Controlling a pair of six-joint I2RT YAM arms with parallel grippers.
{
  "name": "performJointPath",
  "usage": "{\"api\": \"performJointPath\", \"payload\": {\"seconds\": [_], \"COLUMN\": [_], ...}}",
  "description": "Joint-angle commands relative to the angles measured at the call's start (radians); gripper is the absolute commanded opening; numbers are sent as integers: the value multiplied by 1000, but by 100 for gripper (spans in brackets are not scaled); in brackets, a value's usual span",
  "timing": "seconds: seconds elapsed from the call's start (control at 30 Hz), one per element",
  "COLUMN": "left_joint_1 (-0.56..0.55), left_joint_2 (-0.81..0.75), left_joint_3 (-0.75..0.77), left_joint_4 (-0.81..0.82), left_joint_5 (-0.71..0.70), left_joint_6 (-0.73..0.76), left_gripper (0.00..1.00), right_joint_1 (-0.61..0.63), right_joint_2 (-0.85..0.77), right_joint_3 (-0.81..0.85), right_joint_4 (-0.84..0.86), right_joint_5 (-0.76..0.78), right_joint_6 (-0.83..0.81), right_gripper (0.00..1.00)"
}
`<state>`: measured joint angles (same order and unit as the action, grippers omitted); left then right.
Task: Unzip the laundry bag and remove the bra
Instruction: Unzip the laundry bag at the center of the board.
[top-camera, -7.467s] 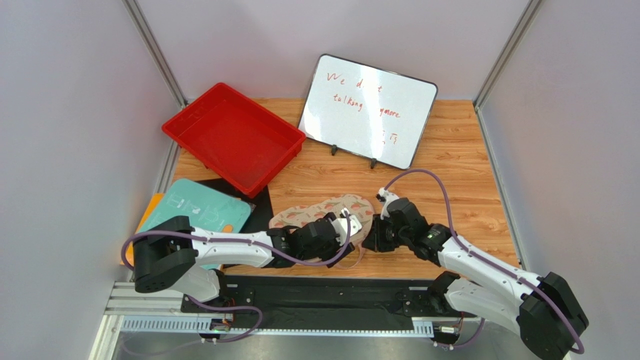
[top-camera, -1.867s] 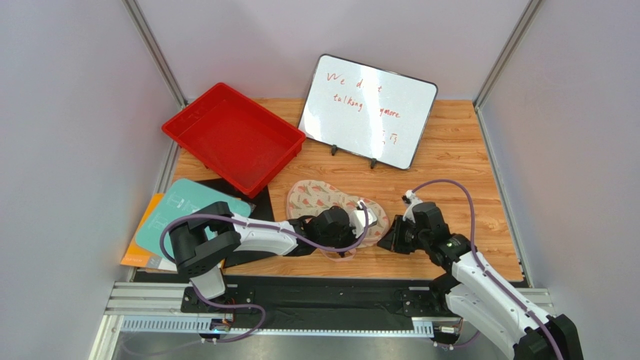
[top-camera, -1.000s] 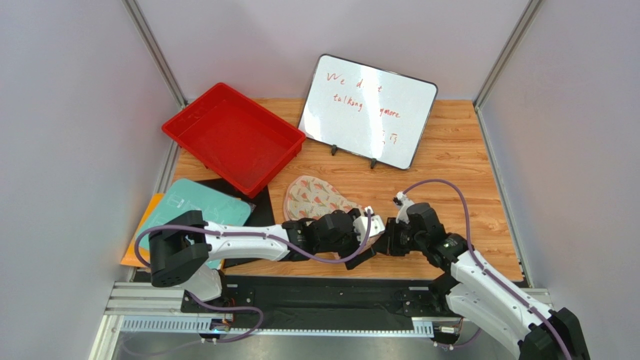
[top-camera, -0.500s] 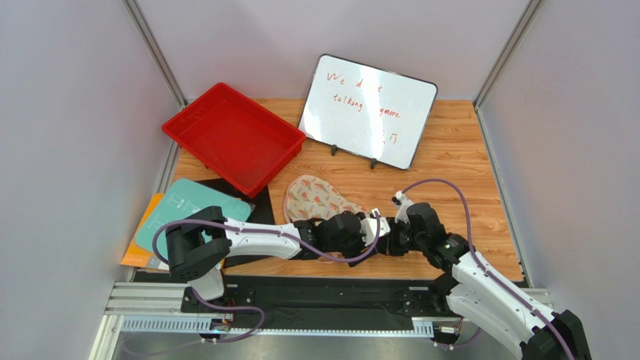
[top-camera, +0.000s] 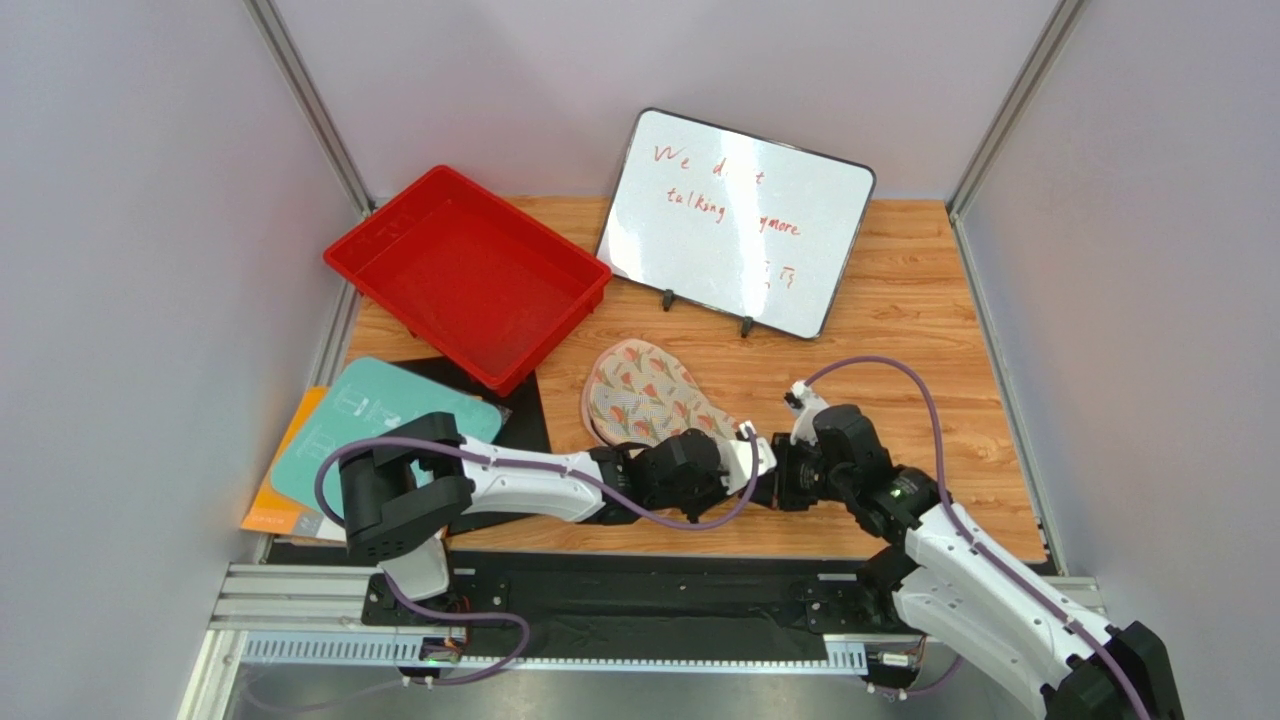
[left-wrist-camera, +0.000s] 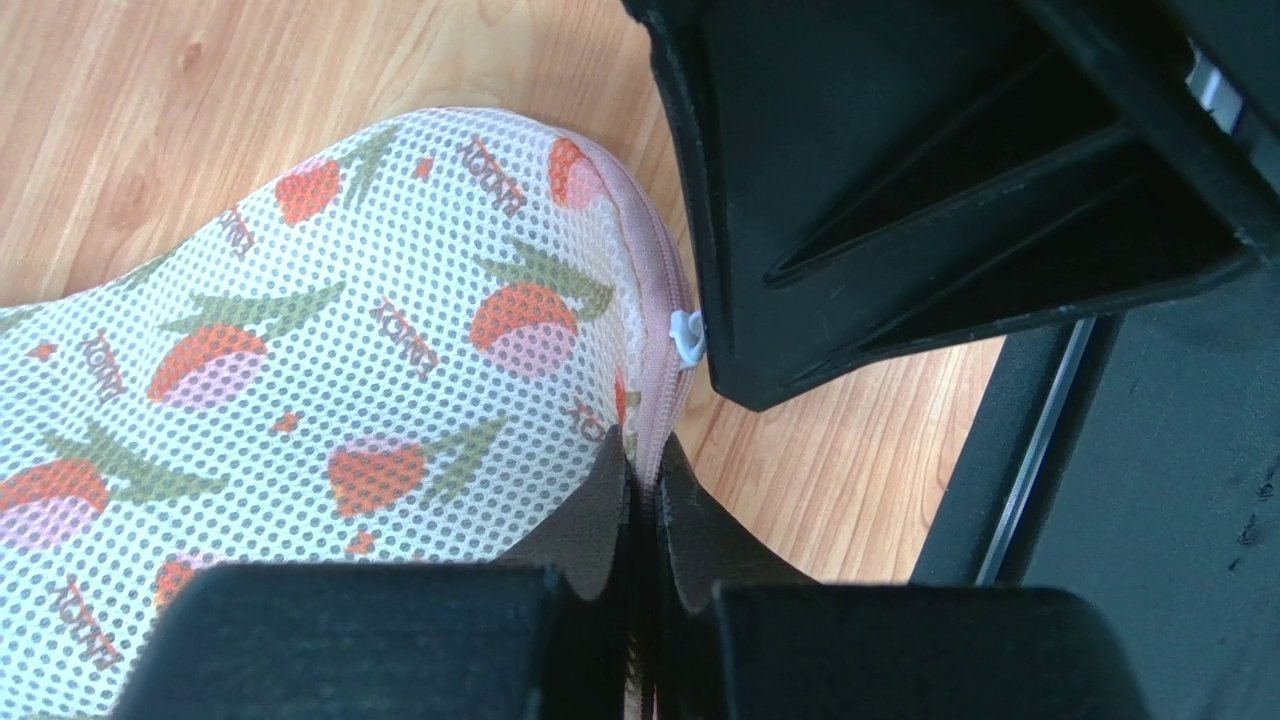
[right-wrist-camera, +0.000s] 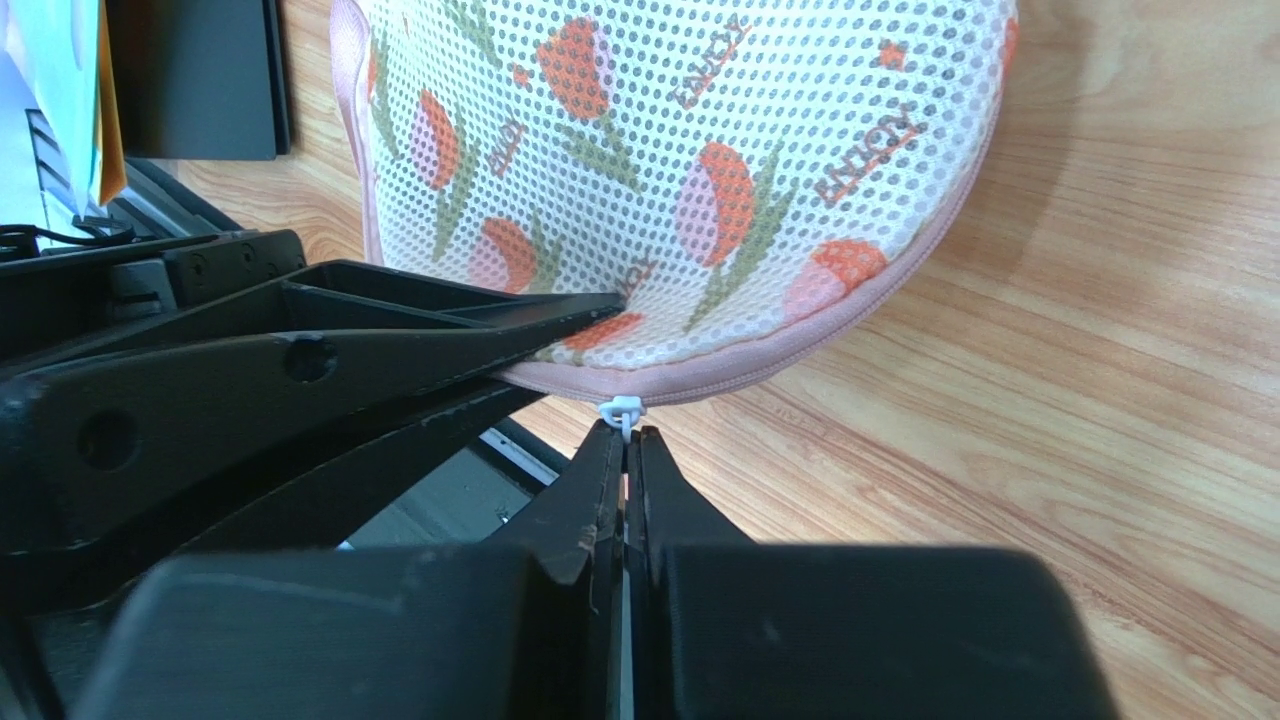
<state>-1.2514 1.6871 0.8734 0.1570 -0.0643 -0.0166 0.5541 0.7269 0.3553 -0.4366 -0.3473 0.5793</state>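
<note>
The laundry bag (top-camera: 646, 393), cream mesh with orange-pink and green print, lies on the wooden table, its near end between the two grippers. In the left wrist view my left gripper (left-wrist-camera: 643, 468) is shut on the bag's (left-wrist-camera: 346, 375) pink zipper edging, just below the white zipper pull (left-wrist-camera: 688, 333). In the right wrist view my right gripper (right-wrist-camera: 624, 438) is shut on that white pull (right-wrist-camera: 621, 408) at the bag's (right-wrist-camera: 676, 165) near rim. From above, the left gripper (top-camera: 747, 458) and right gripper (top-camera: 774, 473) almost touch. The zipper looks closed. The bra is hidden.
A red tray (top-camera: 466, 278) stands at the back left and a whiteboard (top-camera: 736, 222) with red writing is propped at the back middle. A teal board (top-camera: 383, 413) over black and orange sheets lies at the near left. A black rail (top-camera: 631, 578) borders the table's near edge.
My left gripper has shut on the bag's zipper edging beside the right gripper. The bag's far end has swung slightly. The right gripper stayed shut on the pull.
</note>
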Motion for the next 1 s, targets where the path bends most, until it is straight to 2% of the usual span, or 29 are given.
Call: {"api": "performJointPath", "payload": {"seconds": [0.0, 0.27, 0.57, 0.6, 0.63, 0.67, 0.7, 0.73, 0.8, 0.97], "left_joint_1": [0, 1, 0, 0, 0, -2, -2, 0, -2, 0], "left_joint_2": [-38, -90, -167, -174, -184, -204, -213, -221, -236, -182], "left_joint_3": [-48, -119, -163, -162, -160, -160, -156, -151, -133, -51], "left_joint_4": [-10, -5, -51, -59, -65, -66, -68, -66, -57, -45], "left_joint_5": [-17, -43, -43, -42, -35, -32, -29, -22, -12, 3], "left_joint_6": [-17, -37, -52, -52, -52, -49, -45, -42, -29, 1], "left_gripper": [0, 0, 0, 4, 15, 30, 60, 71, 84, 87], "right_joint_1": [4, -5, -28, -26, -26, -25, -25, -19, 3, 50], "right_joint_2": [6, 40, 69, 69, 72, 74, 74, 78, 85, 105], "right_joint_3": [48, 74, 88, 89, 91, 91, 90, 90, 91, 99], "right_joint_4": [-5, -31, -7, -1, 2, 9, 24, 33, 45, 56], "right_joint_5": [44, 99, 53, 45, 24, 8, -7, -33, -38, -32], "right_joint_6": [8, -22, -36, -39, -42, -44, -42, -44, -41, -32], "right_gripper": [0, 0, 0, 0, 0, 0, 0, 0, 0, 0]}}
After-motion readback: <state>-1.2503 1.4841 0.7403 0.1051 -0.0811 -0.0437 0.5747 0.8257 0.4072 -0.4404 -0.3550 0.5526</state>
